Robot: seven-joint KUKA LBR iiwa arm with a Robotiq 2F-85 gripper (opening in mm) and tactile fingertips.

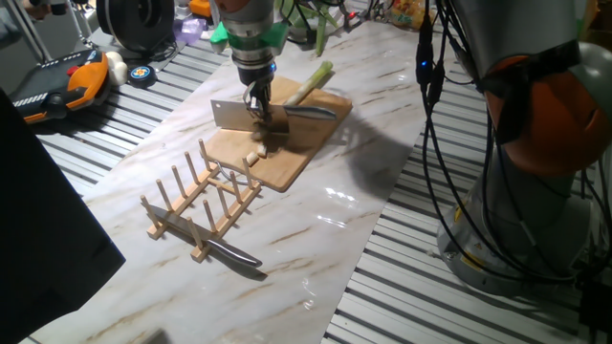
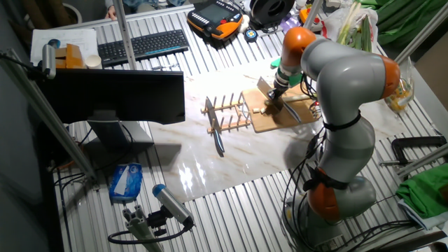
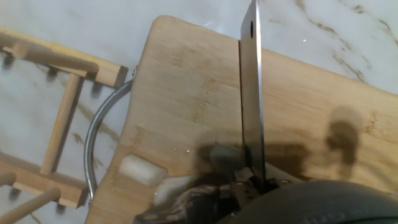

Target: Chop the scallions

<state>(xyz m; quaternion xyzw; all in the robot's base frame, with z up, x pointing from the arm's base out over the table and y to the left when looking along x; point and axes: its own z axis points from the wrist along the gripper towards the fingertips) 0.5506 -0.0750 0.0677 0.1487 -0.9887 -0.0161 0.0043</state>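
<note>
The cleaver [image 1: 232, 116] is held in the clamped gripper [image 1: 256, 103] by the top of its blade, blade down over the wooden cutting board [image 1: 287, 162]. The scallion stalk [image 1: 308, 84] lies on the far part of the board, its pale green length running away from the gripper toward the far right; its cut end is hidden behind the gripper. A few whitish cut chunks [image 1: 254, 155] rest on the near part of the board, just beside the wooden rack [image 1: 196, 205]; one such chunk [image 3: 142, 169] is seen in the hand view. The chopping is judged begun but far from finished: most of the stalk appears uncut.
</note>
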